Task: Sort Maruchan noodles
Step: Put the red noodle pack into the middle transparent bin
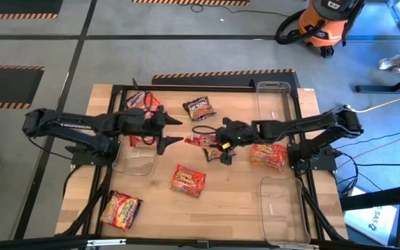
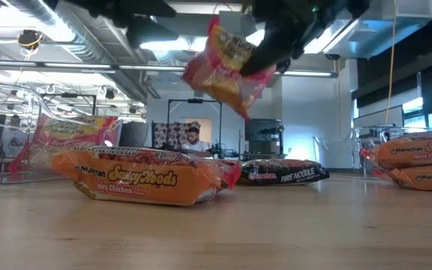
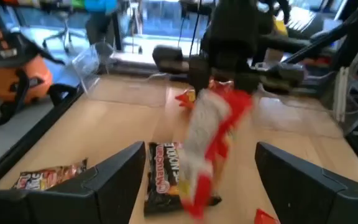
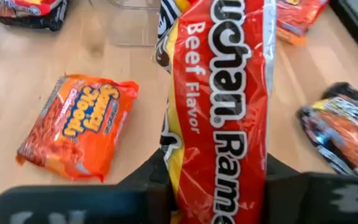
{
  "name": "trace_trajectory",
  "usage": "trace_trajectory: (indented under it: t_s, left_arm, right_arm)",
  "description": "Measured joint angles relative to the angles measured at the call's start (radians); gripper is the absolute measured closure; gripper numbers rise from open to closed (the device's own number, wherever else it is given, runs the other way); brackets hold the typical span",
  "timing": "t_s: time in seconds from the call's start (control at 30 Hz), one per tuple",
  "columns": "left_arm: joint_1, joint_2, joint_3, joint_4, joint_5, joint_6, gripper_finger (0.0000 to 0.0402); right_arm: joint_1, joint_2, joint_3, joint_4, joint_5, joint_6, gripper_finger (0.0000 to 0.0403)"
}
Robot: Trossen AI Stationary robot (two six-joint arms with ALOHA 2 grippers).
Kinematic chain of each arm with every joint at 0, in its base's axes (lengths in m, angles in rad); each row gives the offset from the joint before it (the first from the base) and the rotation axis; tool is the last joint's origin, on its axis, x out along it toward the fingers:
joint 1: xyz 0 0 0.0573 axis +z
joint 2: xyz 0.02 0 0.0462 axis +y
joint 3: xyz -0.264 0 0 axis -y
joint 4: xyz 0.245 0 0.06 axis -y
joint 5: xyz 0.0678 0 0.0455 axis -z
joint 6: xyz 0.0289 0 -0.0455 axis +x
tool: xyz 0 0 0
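Observation:
A red-and-yellow Beef Flavor noodle packet [image 4: 219, 93] is in my right gripper [image 4: 219, 186], above the table's middle [image 1: 201, 141]. The low view shows it lifted and tilted [image 2: 227, 67]. My left gripper [image 1: 178, 131] is open, and its fingers stand just short of the packet's free end [image 3: 210, 143] without touching it. An orange Spicy packet [image 1: 188, 179] and a dark Fire Noodle packet [image 1: 200, 107] lie flat on the table. Two orange packets [image 1: 268, 156] lie stacked near the right arm's base. Another packet [image 1: 120, 210] lies at the near left. My right gripper pinches the Beef Flavor packet near one short end [image 4: 219, 180], one finger on each side. The fingers come at a slant from the table's right and lie along the packet. It is lifted clear of the table, and its free end [image 1: 188, 141] points toward my left gripper.
Clear plastic bins [image 1: 137, 158] stand at the far right [image 1: 273, 97], the near right [image 1: 280, 208] and under my left arm. Red packets [image 1: 141, 103] lie by the left bin. Black frame rails [image 1: 207, 87] border the table. An orange shop vacuum [image 1: 325, 24] stands on the floor beyond.

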Motion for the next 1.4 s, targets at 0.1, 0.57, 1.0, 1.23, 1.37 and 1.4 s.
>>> trace_trajectory:
  t_s: [0.1,0.57,1.0,1.23,1.37,1.4]
  left_arm:
    - [-0.001,0.071,0.116,-0.131,0.019,0.001,0.0105]
    - [-0.001,0.502,0.604,-0.553,0.082,0.088,0.0107]
    - [-0.001,0.767,0.824,-0.731,0.046,0.118,0.0107]
    - [-0.001,0.785,0.825,-0.742,0.04,0.113,0.011]
    - [-0.001,0.785,0.825,-0.743,0.036,0.112,0.0139]
    - [-0.001,0.785,0.825,-0.744,0.038,0.112,0.0151]
  right_arm:
    - [-0.002,0.053,0.0,0.02,-0.022,0.0,0.0319]
    - [-0.022,0.111,0.0,0.037,-0.056,0.046,0.0317]
    - [-0.019,0.11,0.0,0.028,-0.056,0.053,0.0316]
    - [-0.019,0.111,0.0,0.026,-0.056,0.067,0.0315]
    - [-0.02,0.111,0.0,0.026,-0.056,0.067,0.0315]
    - [-0.02,0.111,0.0,0.028,-0.055,0.067,0.0315]
